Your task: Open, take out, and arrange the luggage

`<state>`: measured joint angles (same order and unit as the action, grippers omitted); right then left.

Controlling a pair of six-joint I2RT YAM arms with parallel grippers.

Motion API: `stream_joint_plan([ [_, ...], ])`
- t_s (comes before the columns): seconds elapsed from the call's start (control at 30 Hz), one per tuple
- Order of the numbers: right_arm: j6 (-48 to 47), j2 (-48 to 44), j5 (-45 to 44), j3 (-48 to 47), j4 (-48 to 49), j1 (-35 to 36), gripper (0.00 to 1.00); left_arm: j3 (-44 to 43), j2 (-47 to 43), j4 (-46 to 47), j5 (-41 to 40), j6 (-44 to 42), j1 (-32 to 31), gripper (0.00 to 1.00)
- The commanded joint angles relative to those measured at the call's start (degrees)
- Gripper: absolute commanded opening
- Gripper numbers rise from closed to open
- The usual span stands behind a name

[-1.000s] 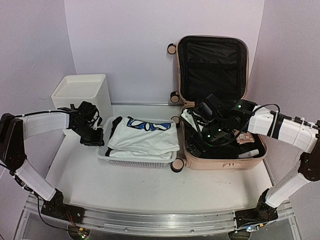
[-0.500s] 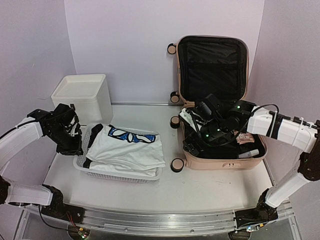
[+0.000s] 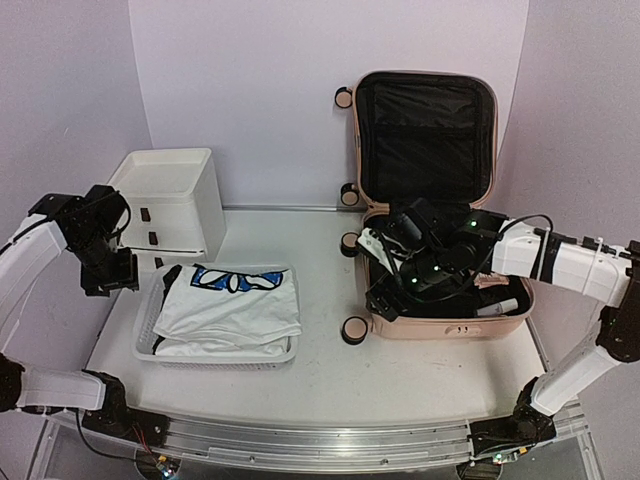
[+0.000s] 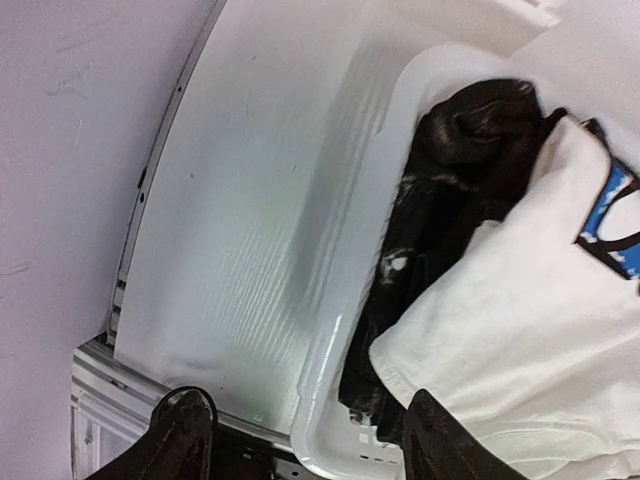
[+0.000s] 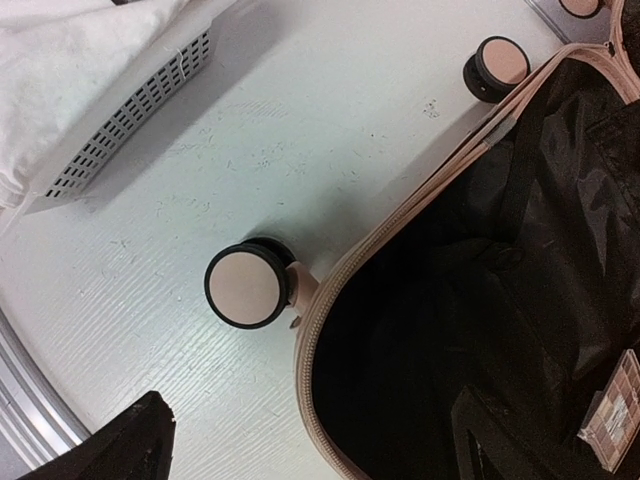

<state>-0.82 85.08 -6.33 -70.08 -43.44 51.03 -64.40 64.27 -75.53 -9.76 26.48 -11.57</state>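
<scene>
The luggage is a pale pink suitcase lying open at the right. Its lid [image 3: 425, 130] stands against the back wall and its base [image 3: 455, 325] lies flat, lined in black. My right gripper [image 3: 388, 292] hangs over the base's left side. In the right wrist view it [image 5: 310, 450] is open wide and empty, straddling the zipper rim [image 5: 330, 300] beside a caster wheel [image 5: 245, 285]. My left gripper [image 3: 112, 275] is at the left end of the white mesh basket [image 3: 150, 335]. In the left wrist view it [image 4: 312, 440] is open, with the basket's rim [image 4: 345, 330] between its fingers.
The basket holds a white T-shirt with a blue print [image 3: 235, 305] over a black garment [image 4: 450, 170]. A white drawer unit [image 3: 170, 200] stands at the back left. Small items lie in the suitcase base, among them a makeup palette [image 5: 612, 415].
The left arm pulled the basket left and toward the front of the table, then its jaws opened off the rim. The right arm barely moved.
</scene>
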Motion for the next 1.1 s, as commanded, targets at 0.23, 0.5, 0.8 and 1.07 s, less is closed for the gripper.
stream_joint_plan([
  [0.23,2.36,-4.25,0.52,0.68,2.76,-1.0,0.98,-16.73,14.38,12.64,4.66,10.24,-30.37,0.76],
  [0.5,4.69,-8.61,0.62,2.42,2.12,-1.54,0.98,-38.12,41.52,16.81,-3.72,10.39,-44.09,0.79],
  [0.8,5.92,-11.79,-1.3,4.58,0.86,-1.5,0.98,-39.99,52.47,28.12,10.5,7.91,-44.22,0.57],
  [1.07,5.23,-10.9,-1.67,4.02,0.48,-1.56,0.98,-31.5,51.22,30.11,11.97,9.34,-39.01,0.63],
])
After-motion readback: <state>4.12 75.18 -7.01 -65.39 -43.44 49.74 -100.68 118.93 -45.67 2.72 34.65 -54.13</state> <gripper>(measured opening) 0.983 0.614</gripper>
